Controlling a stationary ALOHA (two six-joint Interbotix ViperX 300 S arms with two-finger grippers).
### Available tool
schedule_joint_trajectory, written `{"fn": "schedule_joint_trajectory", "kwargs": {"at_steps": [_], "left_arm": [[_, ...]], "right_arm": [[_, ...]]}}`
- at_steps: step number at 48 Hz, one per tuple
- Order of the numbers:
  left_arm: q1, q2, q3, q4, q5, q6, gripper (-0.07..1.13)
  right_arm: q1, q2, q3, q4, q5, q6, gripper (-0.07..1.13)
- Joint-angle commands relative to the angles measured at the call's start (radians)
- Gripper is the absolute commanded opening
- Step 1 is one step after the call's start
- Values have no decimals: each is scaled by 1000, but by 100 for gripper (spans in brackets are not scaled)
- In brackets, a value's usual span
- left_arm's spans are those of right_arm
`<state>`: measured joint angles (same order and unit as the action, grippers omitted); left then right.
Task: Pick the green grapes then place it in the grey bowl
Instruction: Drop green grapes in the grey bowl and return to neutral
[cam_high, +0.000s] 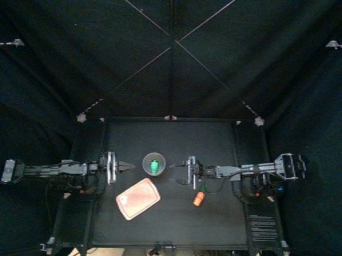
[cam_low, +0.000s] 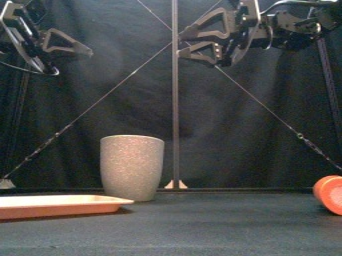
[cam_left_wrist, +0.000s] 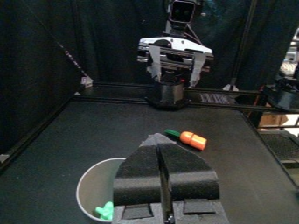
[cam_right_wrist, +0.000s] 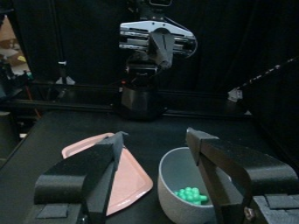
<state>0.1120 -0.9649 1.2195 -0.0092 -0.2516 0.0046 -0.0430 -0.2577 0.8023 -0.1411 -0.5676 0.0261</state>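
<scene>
1. Inside the grey bowl (cam_high: 154, 163), the green grapes (cam_right_wrist: 187, 194) lay at the bottom. By my judgement the placing looked done, and the main risk was undoing it.
2. The right gripper (cam_right_wrist: 156, 138) hung high above the table (cam_high: 201, 140), just to the bowl's right in the top view. Its jaws were spread apart and held nothing. If it dropped instead of drawing away level, one jaw could catch the rim and tip the bowl, spilling the grapes.
3. The left gripper (cam_left_wrist: 163, 150) hung at a similar height on the bowl's other side. Its jaws were pressed together and it was empty. A low sweep toward the middle could shove the bowl. The two grippers faced each other closely across it, so a careless move by either could also bring them together.
4. The bowl stood tall and narrow with nothing bracing it, so I judged that even a light sideways knock might topple it.
5. The pink tray (cam_high: 138, 200) lay near the bowl toward the table's front, apart from it. The orange toy (cam_high: 198, 199) lay well to the tray's right. A further grasp aimed at the toy would add the wrong thing to the bowl, and grapes from a tipped bowl would probably scatter toward the tray.
</scene>
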Motion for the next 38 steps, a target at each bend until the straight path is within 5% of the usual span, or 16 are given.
{"fn": "schedule_joint_trajectory", "kwargs": {"at_steps": [1, 38], "left_arm": [[3, 2, -21, 11, -9, 2, 8], [3, 0, -23, 11, -9, 2, 8]], "right_arm": [[3, -48, 14, 5, -38, 2, 93], [14, -106, 86, 5, -163, 2, 93]]}}
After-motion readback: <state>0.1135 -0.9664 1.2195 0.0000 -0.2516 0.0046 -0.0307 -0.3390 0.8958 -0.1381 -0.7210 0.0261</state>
